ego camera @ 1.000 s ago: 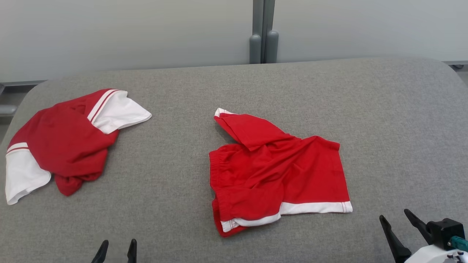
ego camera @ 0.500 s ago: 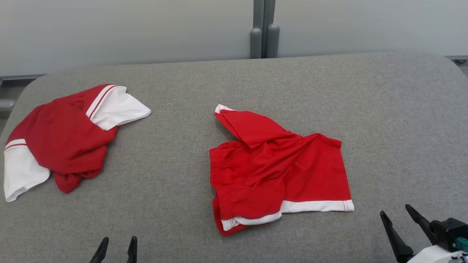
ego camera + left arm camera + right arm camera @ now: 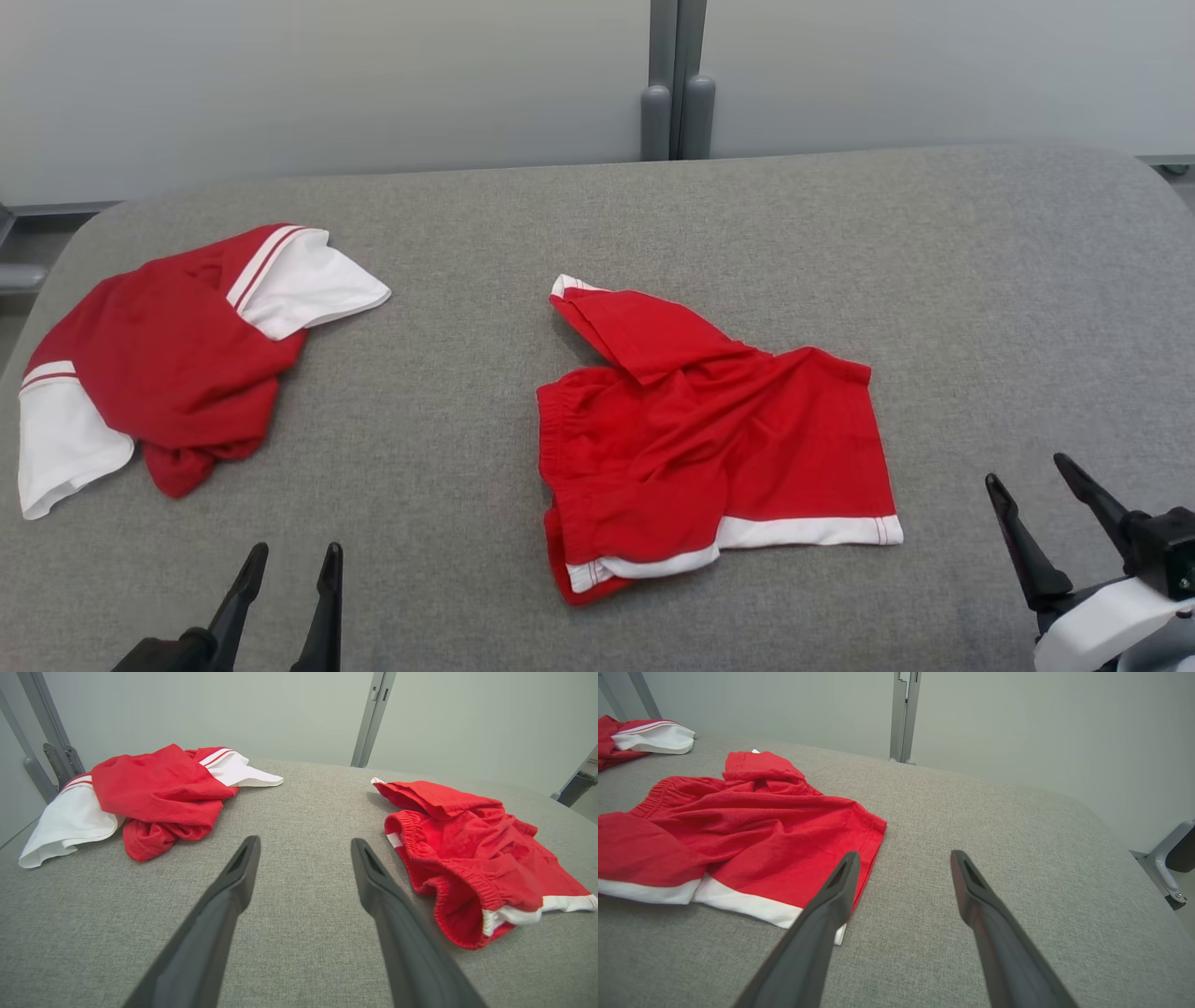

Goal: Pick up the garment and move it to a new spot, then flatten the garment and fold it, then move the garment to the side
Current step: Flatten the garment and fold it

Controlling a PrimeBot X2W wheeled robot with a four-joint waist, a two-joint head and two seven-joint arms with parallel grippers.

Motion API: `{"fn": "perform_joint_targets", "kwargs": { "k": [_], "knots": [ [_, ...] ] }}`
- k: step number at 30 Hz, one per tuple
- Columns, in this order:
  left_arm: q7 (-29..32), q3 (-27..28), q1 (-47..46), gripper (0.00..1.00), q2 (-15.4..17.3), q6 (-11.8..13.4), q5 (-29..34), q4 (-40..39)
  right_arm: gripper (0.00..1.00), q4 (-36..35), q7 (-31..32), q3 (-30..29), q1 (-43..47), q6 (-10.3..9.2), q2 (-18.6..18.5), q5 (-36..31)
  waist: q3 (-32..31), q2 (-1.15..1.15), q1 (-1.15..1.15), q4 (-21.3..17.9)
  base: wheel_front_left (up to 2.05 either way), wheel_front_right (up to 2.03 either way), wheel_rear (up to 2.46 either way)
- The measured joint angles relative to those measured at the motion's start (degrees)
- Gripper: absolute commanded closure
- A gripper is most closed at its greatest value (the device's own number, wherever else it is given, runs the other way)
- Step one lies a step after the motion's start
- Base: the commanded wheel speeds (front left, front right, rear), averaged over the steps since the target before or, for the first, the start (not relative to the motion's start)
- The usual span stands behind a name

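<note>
Red shorts (image 3: 709,439) with white hem bands lie crumpled near the middle of a grey fabric-covered bench (image 3: 467,523). The elastic waistband faces the robot's left, and one leg is folded up over the rest so that its white hem points toward the far edge. The left fingers (image 3: 324,597), at the bench's near edge, stand wide apart and hold nothing. In the left wrist view they point at bare fabric between the two garments, with the shorts off to their right. The right fingers (image 3: 1022,541), toward the near right corner of the bench, are likewise spread wide and empty, just beside the shorts' white-banded hem corner but clear of it in the head view. A red top with white sleeves (image 3: 177,373) sits bunched at the bench's left end, well apart from the shorts. Pale wall panels (image 3: 327,84) and a grey post (image 3: 677,93) stand behind the bench.
</note>
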Motion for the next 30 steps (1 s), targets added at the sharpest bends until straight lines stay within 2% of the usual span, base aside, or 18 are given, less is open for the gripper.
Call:
{"fn": "perform_joint_targets", "kwargs": {
  "k": [10, 18, 30],
  "knots": [
    [-0.01, -0.43, -4.46, 0.0, -0.16, -1.32, 0.09, 1.78, 0.0, 0.37, -0.01, -1.48, -2.32, 0.11, -0.54, -0.11, -1.44, 0.0, 0.0, 0.18, 0.0, 0.0, 0.0],
    [-0.01, -1.41, -5.43, 0.0, -0.14, -2.58, 0.59, 3.78, 0.0, 1.47, -0.01, -0.78, -2.6, 1.56, -0.01, -0.43, -1.99, 0.0, 0.0, 0.17, 0.0, 0.0, 0.0],
    [-0.01, -2.04, -6.18, 0.0, -0.73, -3.32, 0.67, 5.37, 0.0, 2.34, -0.01, -0.76, -3.22, 2.33, 0.49, -1.12, -2.72, 0.0, 0.0, 0.14, 0.0, 0.0, 0.0]
  ]
}}
